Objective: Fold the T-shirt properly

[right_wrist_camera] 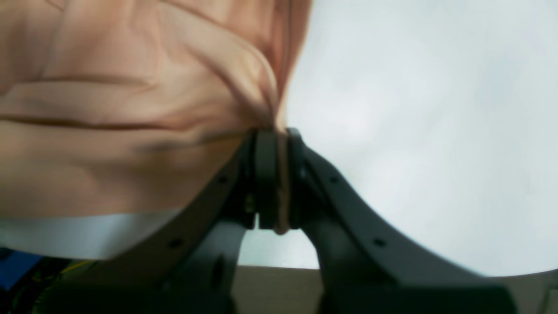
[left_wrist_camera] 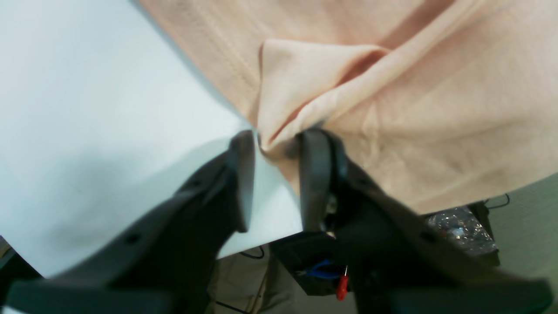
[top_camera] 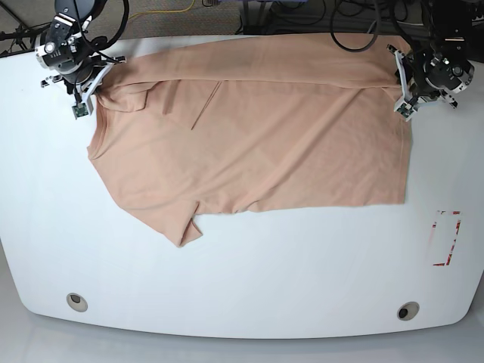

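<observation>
Plain peach T-shirt (top_camera: 257,136) without readable print, right gripper (right_wrist_camera: 273,144) pinching fabric, left gripper (left_wrist_camera: 274,144) spread around a fold

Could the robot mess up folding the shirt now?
Maybe. The right hand pinches only a thin bunch of the peach cotton T-shirt, so it might slip free. The left hand looks open around its fold, so one side could lag and fold crookedly. One sleeve sticks out below and might get tucked in messily.
</observation>
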Action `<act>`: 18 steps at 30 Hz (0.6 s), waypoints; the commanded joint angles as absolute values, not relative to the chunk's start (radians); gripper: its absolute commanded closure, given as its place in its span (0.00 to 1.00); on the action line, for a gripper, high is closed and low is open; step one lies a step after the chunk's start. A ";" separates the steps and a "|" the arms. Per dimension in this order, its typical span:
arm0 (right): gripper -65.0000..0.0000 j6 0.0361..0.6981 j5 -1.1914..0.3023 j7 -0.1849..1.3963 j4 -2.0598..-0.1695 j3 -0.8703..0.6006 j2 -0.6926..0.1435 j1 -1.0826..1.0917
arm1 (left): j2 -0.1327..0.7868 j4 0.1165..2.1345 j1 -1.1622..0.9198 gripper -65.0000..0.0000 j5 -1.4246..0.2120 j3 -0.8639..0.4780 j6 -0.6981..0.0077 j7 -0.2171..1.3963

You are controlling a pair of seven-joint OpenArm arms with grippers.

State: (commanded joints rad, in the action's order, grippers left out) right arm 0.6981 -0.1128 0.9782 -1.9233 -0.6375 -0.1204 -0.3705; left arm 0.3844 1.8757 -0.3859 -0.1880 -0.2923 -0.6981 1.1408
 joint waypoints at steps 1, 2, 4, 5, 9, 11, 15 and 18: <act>0.99 0.698 -0.113 0.978 -1.923 -0.638 -0.119 -0.371 | 0.384 1.874 -0.375 0.82 -0.188 -0.294 -0.698 1.141; 0.99 0.698 -0.113 0.978 -1.923 -0.638 -0.117 -0.371 | 0.384 1.873 -0.366 0.82 -0.188 -0.294 -0.698 1.141; 0.99 0.698 -0.113 0.978 -1.923 -0.638 -0.114 -0.371 | 0.384 1.873 -0.352 0.82 -0.186 -0.295 -0.698 1.141; 0.99 0.698 -0.113 0.978 -1.923 -0.638 -0.114 -0.371 | 0.384 1.873 -0.348 0.82 -0.186 -0.295 -0.698 1.141; 0.99 0.698 -0.114 0.978 -1.923 -0.638 -0.114 -0.369 | 0.386 1.873 -0.318 0.82 -0.186 -0.297 -0.698 1.141; 0.99 0.698 -0.114 0.978 -1.923 -0.638 -0.114 -0.369 | 0.386 1.873 -0.302 0.82 -0.180 -0.297 -0.698 1.142; 0.99 0.698 -0.114 0.978 -1.923 -0.638 -0.114 -0.369 | 0.383 1.871 -0.272 0.82 -0.120 -0.294 -0.698 1.142; 0.99 0.698 -0.113 0.978 -1.923 -0.638 -0.114 -0.367 | 0.381 1.871 -0.246 0.82 -0.097 -0.292 -0.698 1.142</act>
